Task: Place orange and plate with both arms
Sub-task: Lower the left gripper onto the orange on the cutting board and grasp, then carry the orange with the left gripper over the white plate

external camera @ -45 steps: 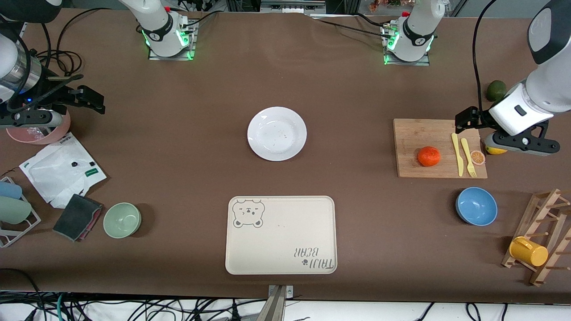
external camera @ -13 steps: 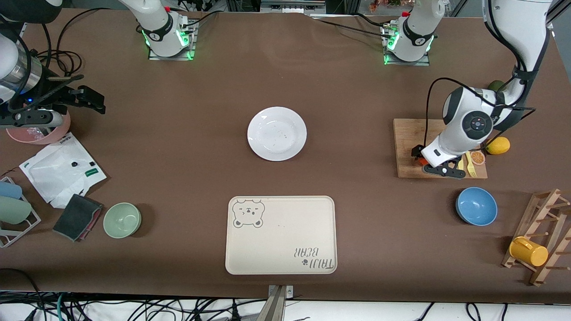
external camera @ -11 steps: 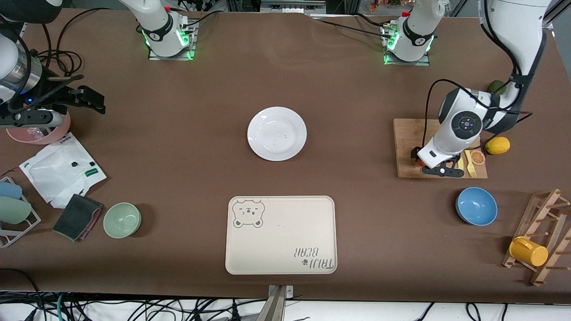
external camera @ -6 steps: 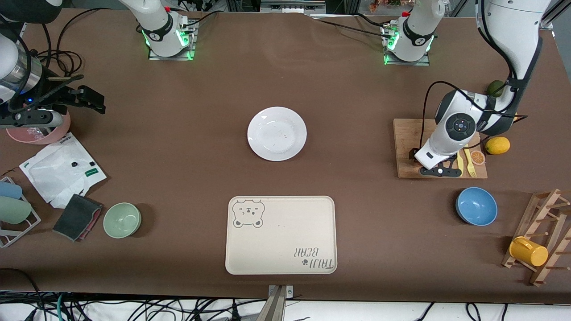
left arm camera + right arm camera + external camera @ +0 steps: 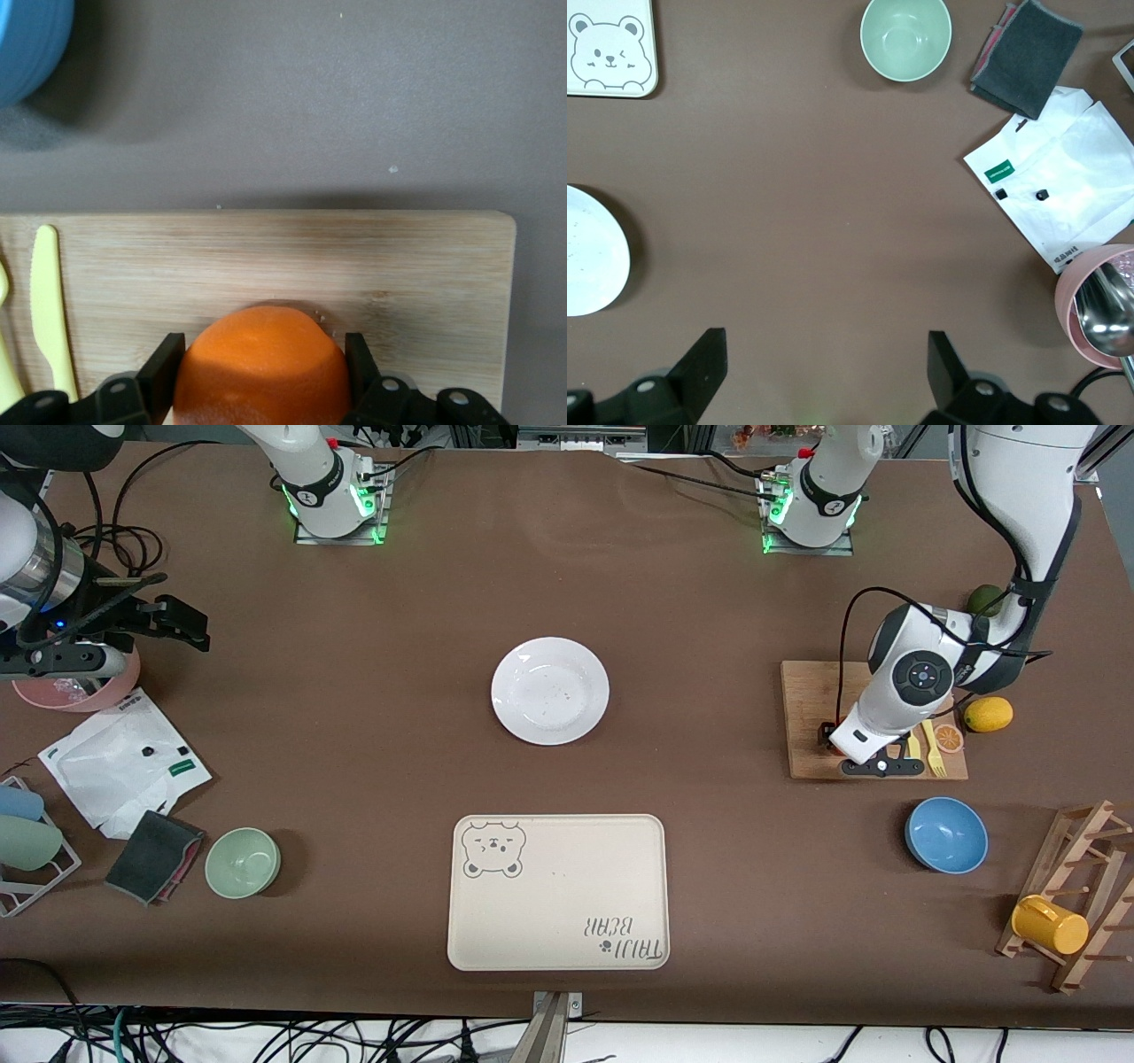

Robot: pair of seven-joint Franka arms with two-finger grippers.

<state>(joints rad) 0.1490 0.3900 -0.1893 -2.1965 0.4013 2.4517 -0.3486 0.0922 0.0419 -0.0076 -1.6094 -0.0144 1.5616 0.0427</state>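
The left hand (image 5: pixel 261 390) is down on the wooden cutting board (image 5: pixel 811 691) near the left arm's end of the bench, its two fingers (image 5: pixel 161 367) set either side of the orange (image 5: pixel 260 367) and touching or almost touching its skin. Whether they have clamped yet cannot be told for sure, and the fruit looks to be resting on the board, not lifted. A yellow plastic knife (image 5: pixel 49 305) lies on the same board just beside the hand.

The white plate (image 5: pixel 550 690) sits untouched at the middle of the bench, with the cream bear-printed tray (image 5: pixel 558 892) nearer the front edge. The right hand (image 5: pixel 819 381) waits in the air over bare bench near the pink bowl (image 5: pixel 1099 305) at the right arm's end, fingers spread wide and holding nothing.

By my reading the task is barely begun: the orange is at the point of being gripped, and lifting and placing it, then picking up and placing the plate, all remain.
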